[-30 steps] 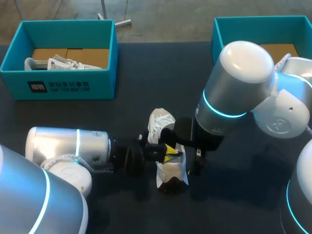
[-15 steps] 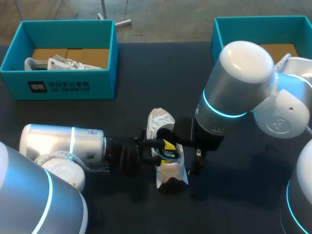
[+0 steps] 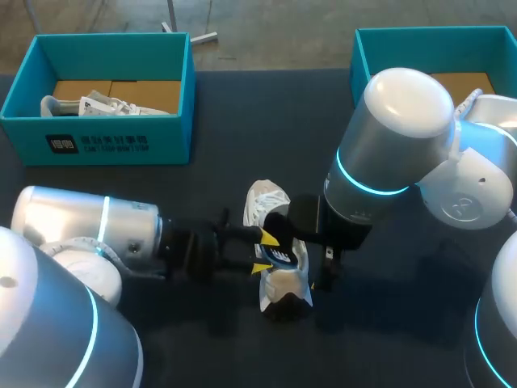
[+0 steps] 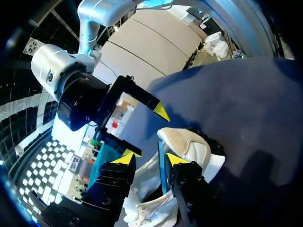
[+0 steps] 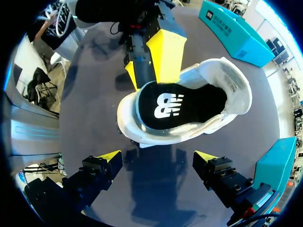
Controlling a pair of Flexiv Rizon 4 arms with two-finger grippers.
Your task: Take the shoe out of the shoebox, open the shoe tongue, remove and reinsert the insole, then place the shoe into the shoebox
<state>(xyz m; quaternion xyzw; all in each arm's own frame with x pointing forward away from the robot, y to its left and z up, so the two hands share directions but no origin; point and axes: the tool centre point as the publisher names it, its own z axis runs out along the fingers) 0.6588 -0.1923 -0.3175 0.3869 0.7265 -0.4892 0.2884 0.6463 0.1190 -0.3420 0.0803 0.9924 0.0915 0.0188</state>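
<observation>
I counted two teal shoeboxes on the dark tabletop (image 3: 242, 121): the left shoebox (image 3: 174, 133) at the far left corner and the right shoebox (image 3: 420, 34) at the far right corner. There were two white shoes as well. The boxed shoe (image 3: 105, 105) lay in the left shoebox on its brown cardboard floor. The loose shoe (image 3: 281, 284) sat on the tabletop near the middle, a little toward the near edge.

One black insole (image 5: 175, 106) lay in the loose shoe. It carried a white logo, and its pale blue heel edge rode over the shoe's rim. The left shoebox had a dark label (image 3: 97, 145) with white print on its front wall.

The left gripper (image 3: 264, 252) was at the heel end of the loose shoe. Its fingers were spread, with the insole's edge against one of them. The right gripper (image 5: 158, 158) hung just above the shoe, its fingers wide apart and touching nothing.

In the head view the right arm (image 3: 396, 137) hid part of its own gripper and part of the right shoebox.
</observation>
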